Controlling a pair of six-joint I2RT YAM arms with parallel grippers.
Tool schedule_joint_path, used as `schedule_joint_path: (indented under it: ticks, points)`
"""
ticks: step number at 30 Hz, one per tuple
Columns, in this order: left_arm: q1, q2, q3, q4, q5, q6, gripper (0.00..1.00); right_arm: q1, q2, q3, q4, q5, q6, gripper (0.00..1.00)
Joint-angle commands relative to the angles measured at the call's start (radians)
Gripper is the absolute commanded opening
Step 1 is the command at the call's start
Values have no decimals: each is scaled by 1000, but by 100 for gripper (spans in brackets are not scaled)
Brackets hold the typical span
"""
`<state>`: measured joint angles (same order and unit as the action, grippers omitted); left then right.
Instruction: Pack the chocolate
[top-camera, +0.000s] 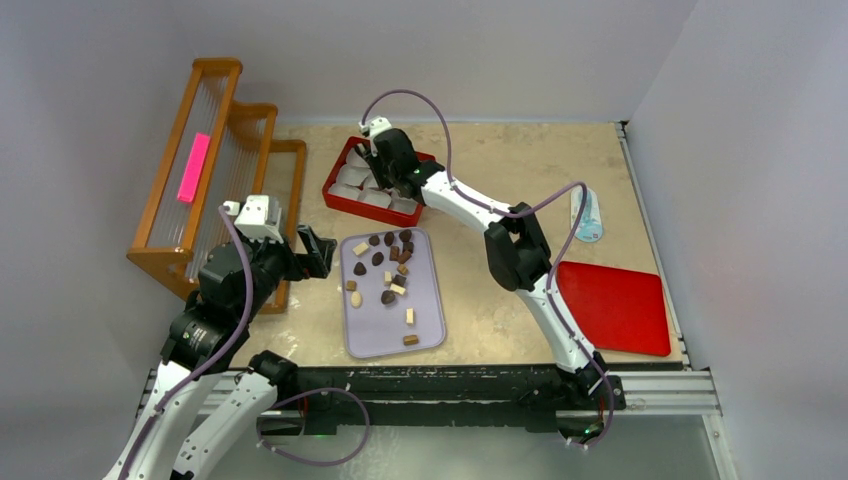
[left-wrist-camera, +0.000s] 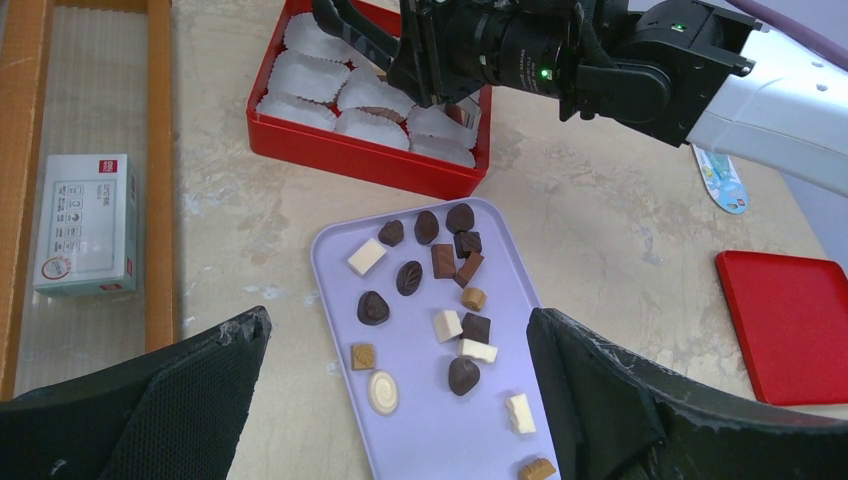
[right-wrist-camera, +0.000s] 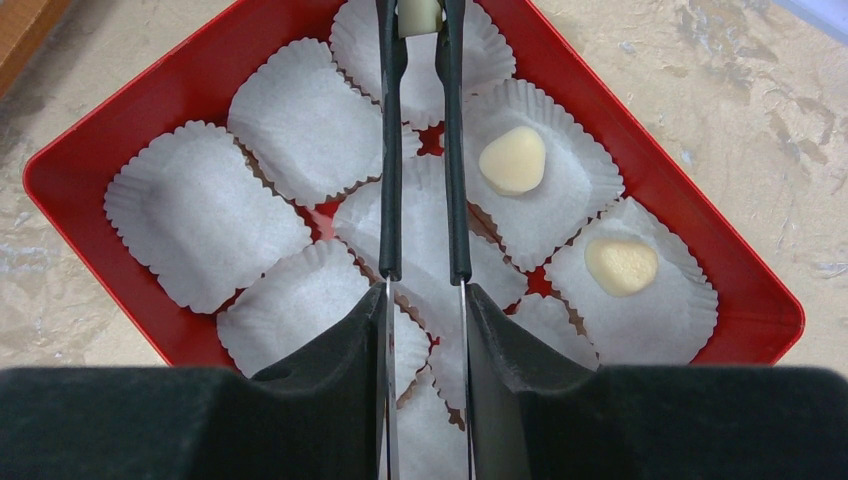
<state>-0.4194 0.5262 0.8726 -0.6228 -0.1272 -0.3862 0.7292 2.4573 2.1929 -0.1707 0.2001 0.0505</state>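
Left claw (left-wrist-camera: 400, 390): mine, hanging high just left of the far end of the tray (left-wrist-camera: 335, 250), pads wide apart, nothing between them.

Tray: lilac, flat on the tabletop (left-wrist-camera: 600, 230). The loose chocolate (left-wrist-camera: 410, 277) lies scattered on it in dark brown, light brown and cream pieces, most toward the far end.

Left of the tray: a wooden rack (top-camera: 215, 170), with a white carton (left-wrist-camera: 85, 222) lying on its slats.

Beyond the tray: a red box (right-wrist-camera: 60, 170) lined with white paper cups (right-wrist-camera: 200, 215).

Right claw (right-wrist-camera: 425, 330): over the box, clamped on black tongs (right-wrist-camera: 390, 150), both tong arms squeezed between my pads. The tong tips pinch one cream piece (right-wrist-camera: 420, 15) over a far cup; I cannot tell whether it touches the paper.

Two more cream pieces (right-wrist-camera: 512, 160) sit in the box, one per cup, just right of the tongs in my wrist view.
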Motion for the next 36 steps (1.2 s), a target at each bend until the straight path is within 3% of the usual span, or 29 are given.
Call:
schedule_joint_path:
  ticks: [1,16,36]
  points:
    - [-2,-3,8,28,3,-14,100,4,-36,59,13,3,-10,36]
    - [-2,0,9,27,4,-14,100,3,-165,11,-2,15,-13,37]
    - [-2,2,6,29,8,-13,100,51,-722,-593,-109,-72,12,35]
